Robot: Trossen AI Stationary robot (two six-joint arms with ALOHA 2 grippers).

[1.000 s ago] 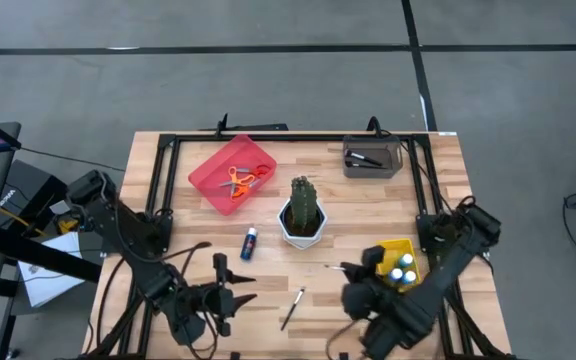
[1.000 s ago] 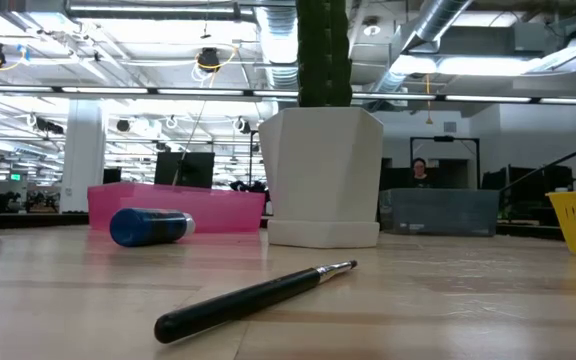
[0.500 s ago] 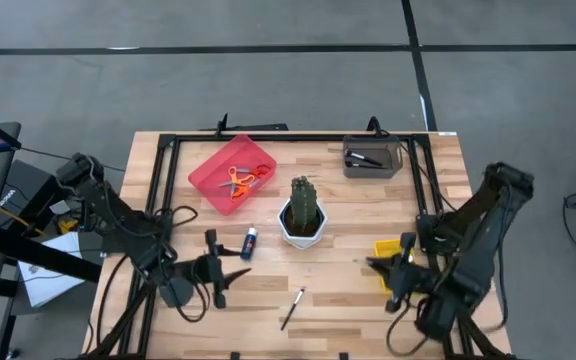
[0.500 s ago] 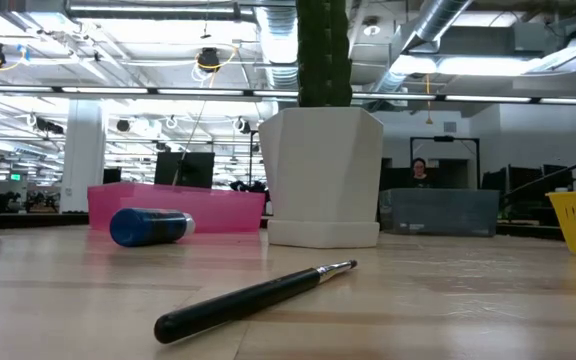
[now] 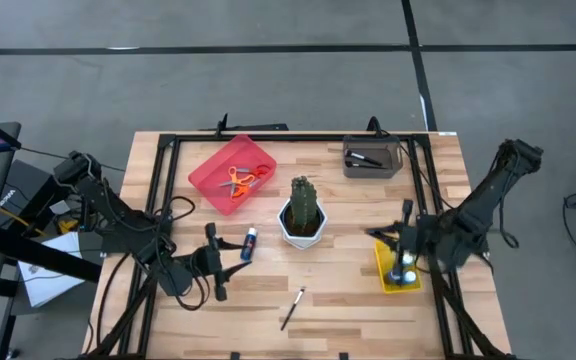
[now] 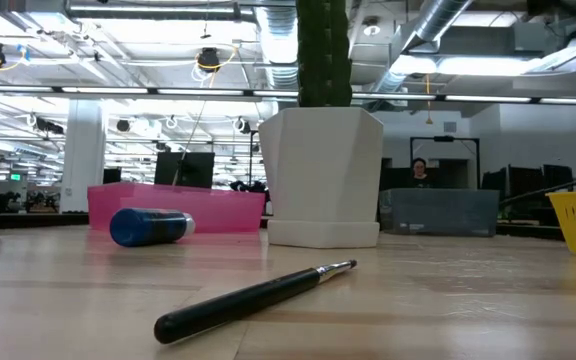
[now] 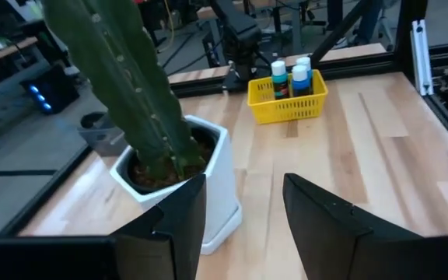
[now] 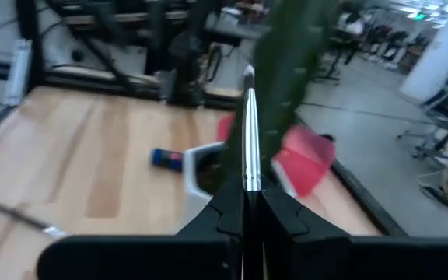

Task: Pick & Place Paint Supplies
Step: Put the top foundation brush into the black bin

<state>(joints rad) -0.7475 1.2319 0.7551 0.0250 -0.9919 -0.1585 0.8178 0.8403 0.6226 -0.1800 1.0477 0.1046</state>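
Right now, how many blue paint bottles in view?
4. One lies on the table left of the cactus pot: paint bottle. Three stand in the yellow basket. More could be hidden behind those.

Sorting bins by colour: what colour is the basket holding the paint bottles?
Yellow; the basket shows best in the left wrist view.

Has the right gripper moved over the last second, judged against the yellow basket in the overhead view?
Yes. The right gripper, shut on a paintbrush, went from the table's near edge to beside the yellow basket, toward the far side.

Cactus (image 5: 304,203) mid-table, between arms
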